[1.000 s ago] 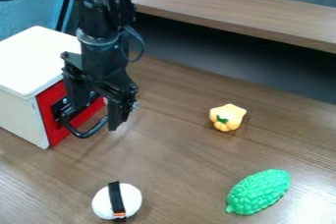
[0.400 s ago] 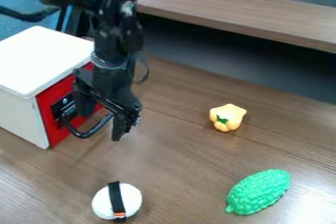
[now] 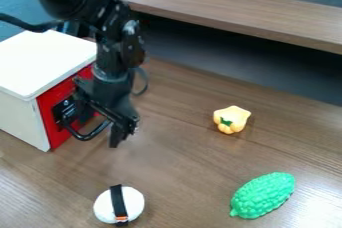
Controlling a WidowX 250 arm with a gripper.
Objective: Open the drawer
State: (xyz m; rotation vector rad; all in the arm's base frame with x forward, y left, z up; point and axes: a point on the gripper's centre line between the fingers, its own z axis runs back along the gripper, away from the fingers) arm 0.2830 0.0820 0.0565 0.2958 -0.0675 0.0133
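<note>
See red drawer (image 3: pixel 51 133) shut in white box (image 3: pixel 43 62), on worktop (image 3: pixel 177 174) | See gripper (image 3: pixel 99 133) open by black handle (image 3: pixel 81 137) | Likely light and hard, with a slippery handle | Best to grab the middle of the handle and pull straight out, softly, so as not to drag the box

Drawer (image 3: pixel 59 91): left side of frame, set in a white box-shaped cabinet (image 3: pixel 41 61) standing upright on wood-grain surface. Front flat, bright red, upright, facing toward lower right. Reads as closed: face lies flush with cabinet edge, no gap seen. Middle and right part of front partly hidden. Handle (image 3: pixel 83 137): black, curved bar on a dark mounting plate (image 3: pixel 59 108), standing out from the red face, its loop bowing low toward frame centre.
</note>
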